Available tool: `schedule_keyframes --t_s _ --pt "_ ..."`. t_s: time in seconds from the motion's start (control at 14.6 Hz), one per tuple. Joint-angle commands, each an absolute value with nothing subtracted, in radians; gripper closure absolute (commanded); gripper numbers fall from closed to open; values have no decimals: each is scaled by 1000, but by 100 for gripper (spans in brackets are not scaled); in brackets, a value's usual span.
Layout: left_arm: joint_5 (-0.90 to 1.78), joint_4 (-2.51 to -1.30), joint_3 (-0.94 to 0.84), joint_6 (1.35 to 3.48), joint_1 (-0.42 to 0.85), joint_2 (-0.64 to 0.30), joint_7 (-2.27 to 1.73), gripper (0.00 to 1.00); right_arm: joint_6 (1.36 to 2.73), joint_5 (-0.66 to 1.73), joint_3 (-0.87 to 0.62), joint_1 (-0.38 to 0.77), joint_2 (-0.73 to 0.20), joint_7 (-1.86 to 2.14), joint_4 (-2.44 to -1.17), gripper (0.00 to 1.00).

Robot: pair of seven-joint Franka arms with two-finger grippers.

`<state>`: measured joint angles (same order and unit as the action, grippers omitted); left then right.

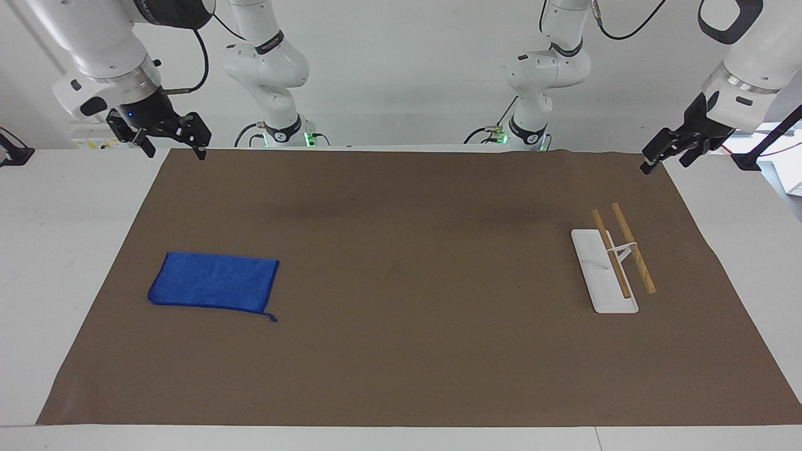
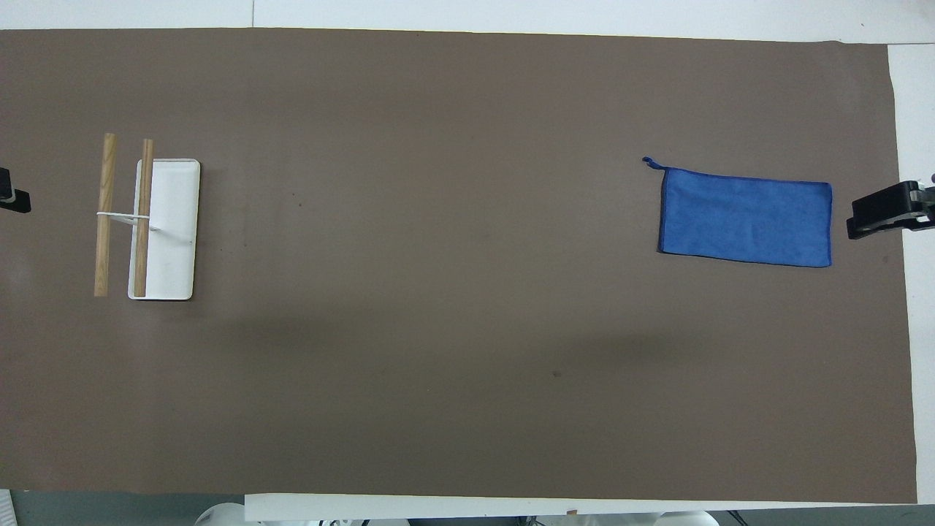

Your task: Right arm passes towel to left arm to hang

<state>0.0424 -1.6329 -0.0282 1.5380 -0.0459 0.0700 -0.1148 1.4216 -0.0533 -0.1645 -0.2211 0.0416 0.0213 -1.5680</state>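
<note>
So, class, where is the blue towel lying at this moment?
The towel lies flat on the brown mat toward the right arm's end of the table, with the right gripper raised nearby and the rack at the left arm's end.

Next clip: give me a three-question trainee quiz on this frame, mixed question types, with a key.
1. True or false: the towel is held by the right gripper.
2. Multiple choice: the rack with two wooden rods stands (A) on the towel, (B) on the brown mat toward the left arm's end of the table, (C) off the mat.
3. Fill in: the left gripper hangs over the mat's ____ nearest the left arm's end.

Key: 1 false, the towel lies flat on the mat, both grippers up and apart from it. 2 B. 3 edge.
</note>
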Motion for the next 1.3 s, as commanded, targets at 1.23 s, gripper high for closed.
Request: schedule_keyframes --t_s 1.23 --pt "2 -1620 -107 1496 -38 87 -41 0 2230 -31 -166 -293 -135 120 -2109 1"
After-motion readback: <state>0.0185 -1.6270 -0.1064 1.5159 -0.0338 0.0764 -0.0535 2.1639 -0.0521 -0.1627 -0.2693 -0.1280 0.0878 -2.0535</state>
